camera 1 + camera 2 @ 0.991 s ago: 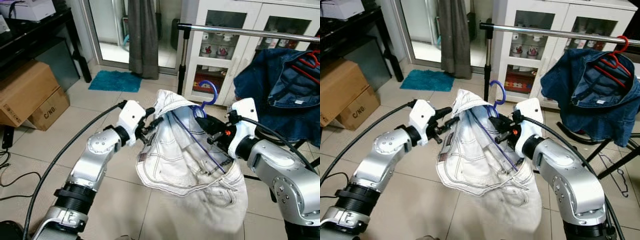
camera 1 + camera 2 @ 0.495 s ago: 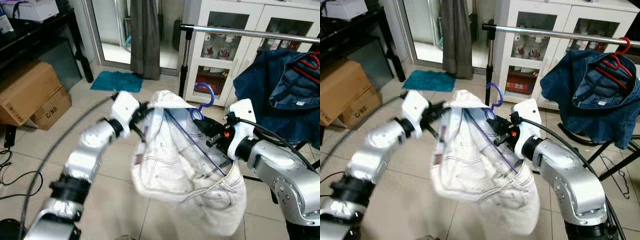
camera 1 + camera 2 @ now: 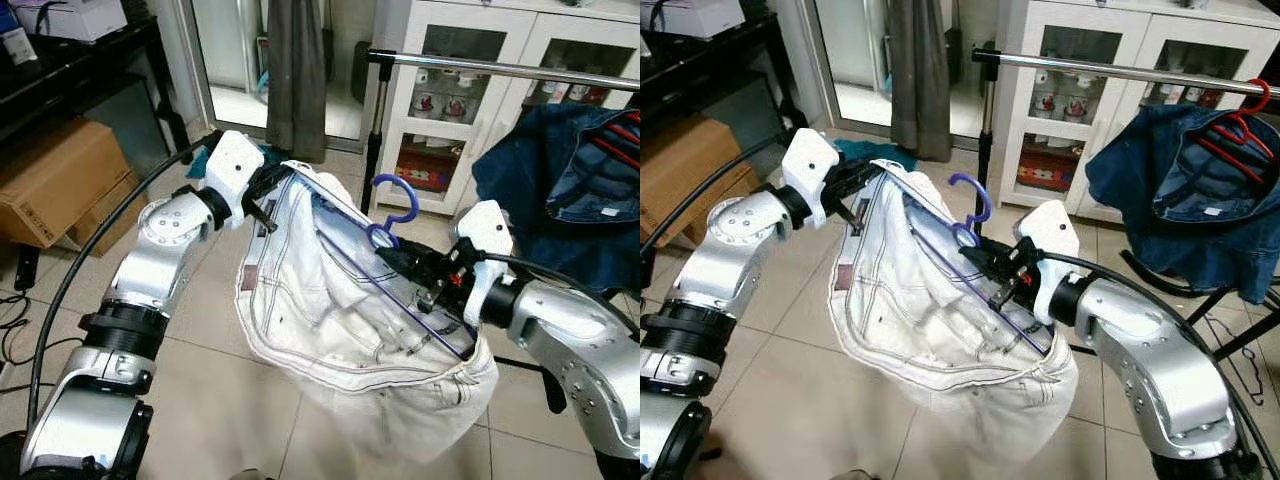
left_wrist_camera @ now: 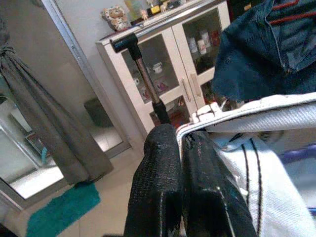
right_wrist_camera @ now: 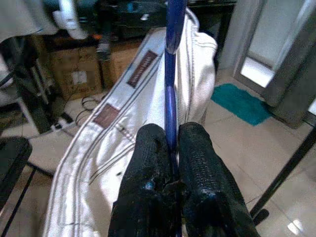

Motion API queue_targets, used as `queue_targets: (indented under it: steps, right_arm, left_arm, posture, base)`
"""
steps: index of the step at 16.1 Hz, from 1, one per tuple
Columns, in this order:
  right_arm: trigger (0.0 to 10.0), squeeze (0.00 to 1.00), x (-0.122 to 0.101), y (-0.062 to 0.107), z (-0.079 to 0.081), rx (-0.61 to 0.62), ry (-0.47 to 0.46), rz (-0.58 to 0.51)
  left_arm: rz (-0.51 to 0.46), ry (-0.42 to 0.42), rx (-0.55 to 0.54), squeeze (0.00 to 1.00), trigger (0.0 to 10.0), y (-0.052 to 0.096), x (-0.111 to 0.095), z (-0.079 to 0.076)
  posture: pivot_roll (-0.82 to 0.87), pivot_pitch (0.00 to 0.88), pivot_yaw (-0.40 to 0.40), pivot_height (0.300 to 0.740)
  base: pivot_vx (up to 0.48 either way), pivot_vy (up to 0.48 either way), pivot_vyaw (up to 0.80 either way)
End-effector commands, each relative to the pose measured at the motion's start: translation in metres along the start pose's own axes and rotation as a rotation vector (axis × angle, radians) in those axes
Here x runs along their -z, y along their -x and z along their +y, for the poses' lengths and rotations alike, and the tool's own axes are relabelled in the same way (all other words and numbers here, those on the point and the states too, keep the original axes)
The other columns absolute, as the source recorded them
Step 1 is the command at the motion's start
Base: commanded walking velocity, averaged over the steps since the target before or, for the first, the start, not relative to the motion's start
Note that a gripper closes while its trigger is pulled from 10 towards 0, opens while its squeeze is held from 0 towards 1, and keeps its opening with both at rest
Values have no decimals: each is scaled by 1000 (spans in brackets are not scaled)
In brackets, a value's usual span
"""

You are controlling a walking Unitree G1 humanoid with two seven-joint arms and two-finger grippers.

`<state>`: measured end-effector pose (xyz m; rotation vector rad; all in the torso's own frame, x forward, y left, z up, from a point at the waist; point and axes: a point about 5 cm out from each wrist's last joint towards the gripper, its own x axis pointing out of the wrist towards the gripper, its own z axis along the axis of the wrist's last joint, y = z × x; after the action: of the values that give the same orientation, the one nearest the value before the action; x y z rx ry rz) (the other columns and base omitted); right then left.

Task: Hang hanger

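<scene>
Left gripper [image 3: 268, 190]: fingers pinched shut on the waistband of the white jeans [image 3: 350, 320].
Right gripper [image 3: 405, 268]: closed on the blue hanger [image 3: 395, 215] just below its hook.
Hanger position: inside the jeans, hook upright, below and in front of the clothes rail [image 3: 500, 68].
Risk: the garment may slide off the hanger during the lift, since only one corner is held taut.
View difference: the right wrist view shows the hanger's shaft clamped between the fingers [image 5: 202, 173]; the eye views show the rail and the denim jacket [image 3: 560, 190] already hung.
</scene>
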<state>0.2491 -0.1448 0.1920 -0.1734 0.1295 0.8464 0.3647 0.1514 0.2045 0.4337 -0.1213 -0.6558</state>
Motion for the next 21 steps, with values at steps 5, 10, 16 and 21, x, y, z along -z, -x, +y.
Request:
queue_targets:
  steps: [5, 10, 16, 21]
  right_arm:
    - [0, 0, 2, 28, -9, -7, 8, -11]
    - [0, 0, 9, 21, -32, 291, 88, 123]
    - [0, 0, 6, -28, 3, 179, 370, 212]
    - [0, 0, 30, -29, 10, 93, 393, 433]
  left_arm:
    - [230, -153, -216, 0, 0, 31, 22, 59]
    - [102, 21, -140, 0, 0, 22, 5, 46]
    - [-6, 74, -121, 0, 0, -15, -14, -3]
    - [-51, 31, -37, 0, 0, -23, -25, -24]
  posture:
    - [-71, 0, -7, 740]
    - [-75, 0, -7, 740]
    - [-71, 0, -14, 740]
    - [-74, 0, -15, 740]
  base:
    - [0, 0, 0]
    - [0, 0, 0]
    - [0, 0, 0]
    - [0, 0, 0]
